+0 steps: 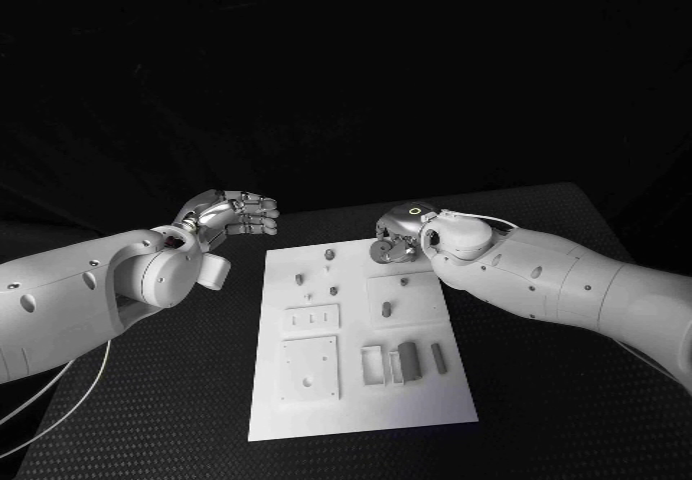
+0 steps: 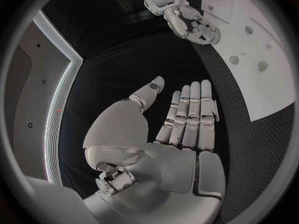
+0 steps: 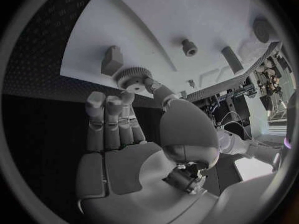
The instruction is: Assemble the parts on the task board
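The white task board (image 1: 361, 400) lies in the middle of the black table. My right hand (image 1: 401, 235) hovers at the board's far right corner. In the right wrist view it (image 3: 124, 129) pinches a small grey toothed gear (image 3: 132, 77) between thumb and fingertips, just over the board's edge (image 3: 187, 10). My left hand (image 1: 231, 215) is raised off the board's far left corner. Its fingers (image 2: 190, 112) are stretched out straight with nothing in them. Grey parts lie on the board: a block (image 3: 112, 59), a peg (image 3: 189, 47) and a long piece (image 3: 231, 58).
Square insert plates (image 1: 309, 367) and slotted holders with upright grey pieces (image 1: 408, 358) fill the board's near half. Small pegs (image 1: 329, 255) stand near its far edge. Black table (image 1: 144, 420) surrounds the board on both sides. The left wrist view shows my right hand (image 2: 190, 22).
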